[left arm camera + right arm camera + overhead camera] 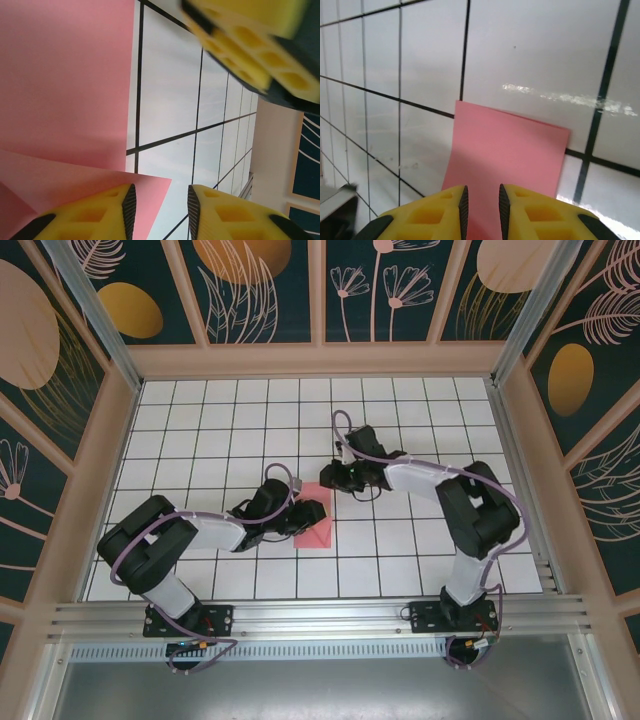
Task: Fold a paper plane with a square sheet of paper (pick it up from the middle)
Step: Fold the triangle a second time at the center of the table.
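left gripper (160,202) low over paper (320,532), jaws apart; right gripper (481,202) low, narrowly parted

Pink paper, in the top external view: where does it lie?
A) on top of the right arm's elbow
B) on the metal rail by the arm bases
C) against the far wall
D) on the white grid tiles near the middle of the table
D: the pink paper lies on the white grid tiles of the table, close to its middle.
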Robot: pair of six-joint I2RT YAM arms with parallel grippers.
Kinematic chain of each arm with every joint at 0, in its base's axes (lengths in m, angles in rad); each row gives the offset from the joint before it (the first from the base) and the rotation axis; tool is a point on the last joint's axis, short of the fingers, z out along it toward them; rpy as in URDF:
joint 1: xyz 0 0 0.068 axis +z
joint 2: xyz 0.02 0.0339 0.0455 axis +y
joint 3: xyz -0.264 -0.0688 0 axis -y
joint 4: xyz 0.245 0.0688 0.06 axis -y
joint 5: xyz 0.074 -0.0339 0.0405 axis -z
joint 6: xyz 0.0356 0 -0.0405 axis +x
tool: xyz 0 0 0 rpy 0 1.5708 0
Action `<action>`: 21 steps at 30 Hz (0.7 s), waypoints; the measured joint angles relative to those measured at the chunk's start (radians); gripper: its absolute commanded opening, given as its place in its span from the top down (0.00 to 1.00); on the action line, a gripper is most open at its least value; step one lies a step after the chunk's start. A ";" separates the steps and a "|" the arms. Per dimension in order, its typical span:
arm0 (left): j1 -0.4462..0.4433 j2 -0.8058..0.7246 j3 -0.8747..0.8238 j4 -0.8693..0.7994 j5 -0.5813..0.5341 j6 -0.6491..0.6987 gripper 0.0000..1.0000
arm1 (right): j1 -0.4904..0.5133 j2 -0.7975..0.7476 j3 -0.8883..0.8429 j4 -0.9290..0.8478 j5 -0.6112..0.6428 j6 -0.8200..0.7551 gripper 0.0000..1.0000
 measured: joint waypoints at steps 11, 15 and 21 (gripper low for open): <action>0.000 0.000 -0.013 0.000 -0.019 -0.003 0.71 | -0.019 -0.203 -0.261 0.000 -0.049 -0.022 0.68; 0.000 0.000 -0.013 -0.001 -0.020 -0.003 0.72 | -0.004 -0.206 -0.304 0.003 -0.083 -0.018 0.63; 0.000 0.000 -0.013 -0.002 -0.030 -0.003 0.75 | 0.024 -0.201 -0.307 0.050 -0.127 -0.014 0.65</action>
